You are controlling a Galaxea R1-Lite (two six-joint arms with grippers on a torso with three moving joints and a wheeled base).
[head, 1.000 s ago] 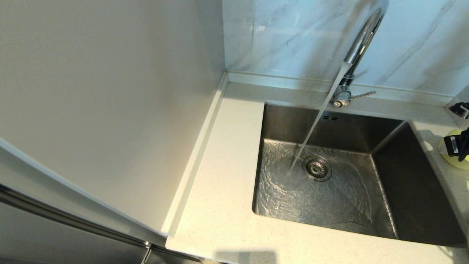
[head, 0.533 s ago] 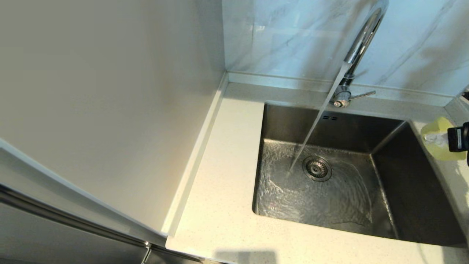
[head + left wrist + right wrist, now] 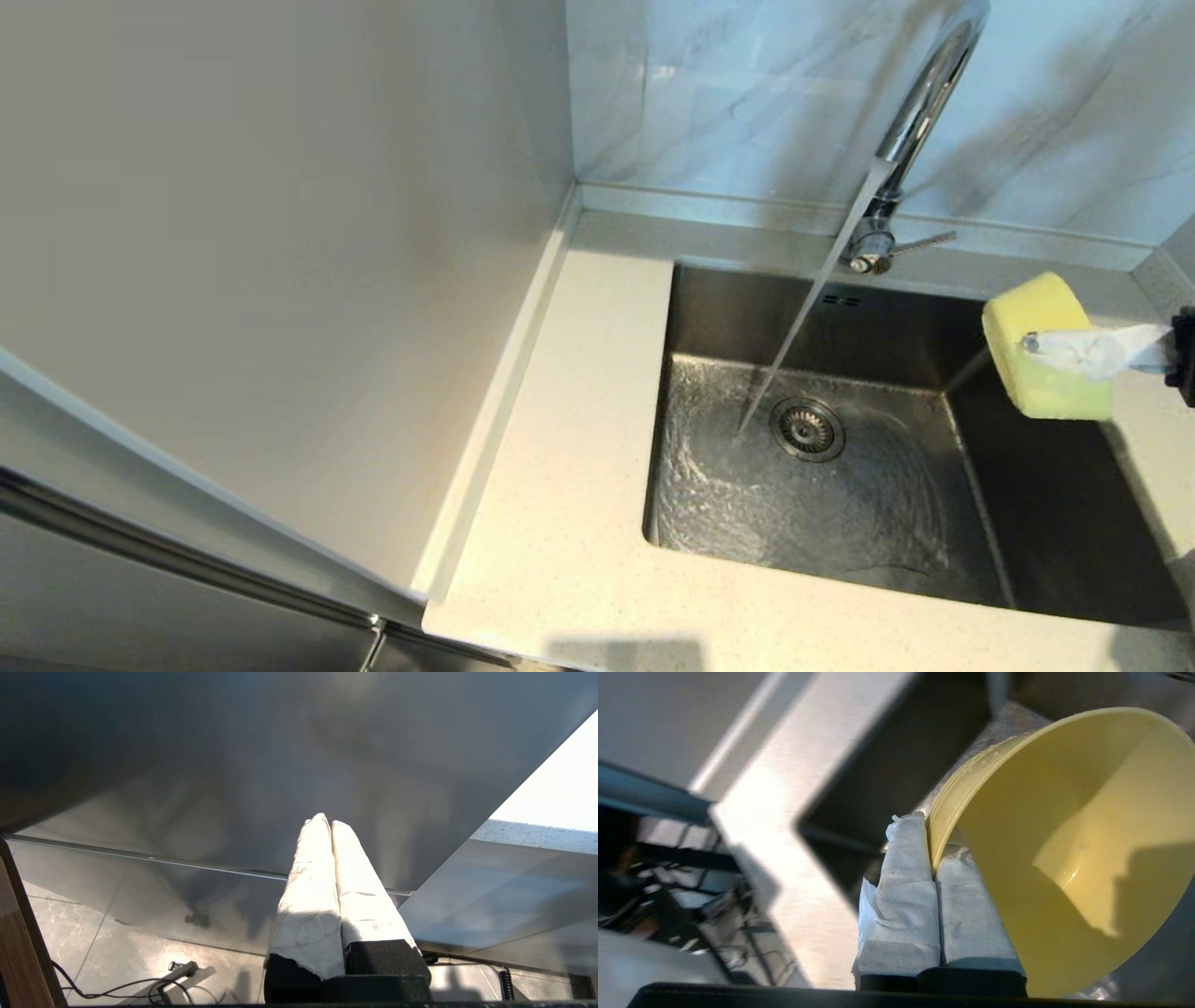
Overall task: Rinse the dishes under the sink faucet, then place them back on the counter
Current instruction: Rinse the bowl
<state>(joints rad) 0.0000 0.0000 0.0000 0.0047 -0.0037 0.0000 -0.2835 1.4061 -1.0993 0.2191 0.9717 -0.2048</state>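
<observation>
The right gripper point(image 3: 1036, 343) pinches the rim of the pale-yellow bowl point(image 3: 1046, 350), tipped on its side over the sink's point(image 3: 1055, 551) right edge. Water runs from the faucet point(image 3: 920, 103). The left gripper point(image 3: 325, 823) hangs parked, fingers pressed together, holding nothing.

The right end effector point(image 3: 1032, 343) reached in level from the right edge of the head view, its white-wrapped fingers point(image 3: 906, 896) pressed together on a thin rim, one finger on each side of it. Only the fingers and a bit of the black wrist housing showed in that view. The left end effector point(image 3: 325, 823) appeared only in its own wrist view, parked low, its two white-wrapped fingers closed against each other with nothing between them.
</observation>
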